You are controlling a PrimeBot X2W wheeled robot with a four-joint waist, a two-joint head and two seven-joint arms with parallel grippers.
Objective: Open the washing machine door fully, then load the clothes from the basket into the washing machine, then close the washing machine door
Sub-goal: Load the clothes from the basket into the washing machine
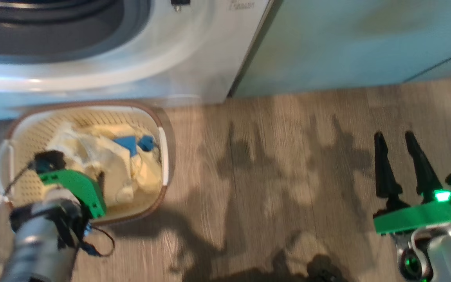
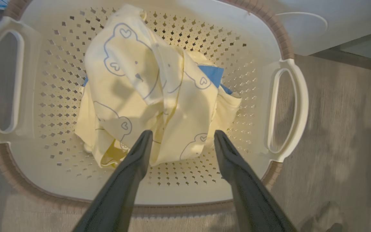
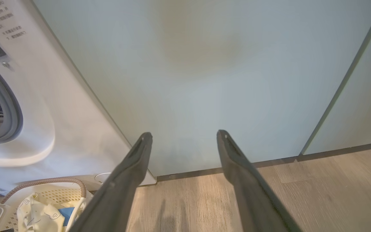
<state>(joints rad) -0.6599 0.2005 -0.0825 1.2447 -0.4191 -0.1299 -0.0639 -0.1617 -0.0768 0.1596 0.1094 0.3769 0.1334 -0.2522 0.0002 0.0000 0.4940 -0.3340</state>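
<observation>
Left gripper jaws apart, over clothes in basket just ahead of its tips. Right gripper apart, empty, facing cabinet; washer to its left.

The clothes are pale yellow, printed with blue-outlined bears, with a bright blue piece; the basket is cream, dotted with small perforations, brown-rimmed, white-handled; the washing machine is white, grey around its opening; cabinets pale green; floor brown wood-grain.
</observation>
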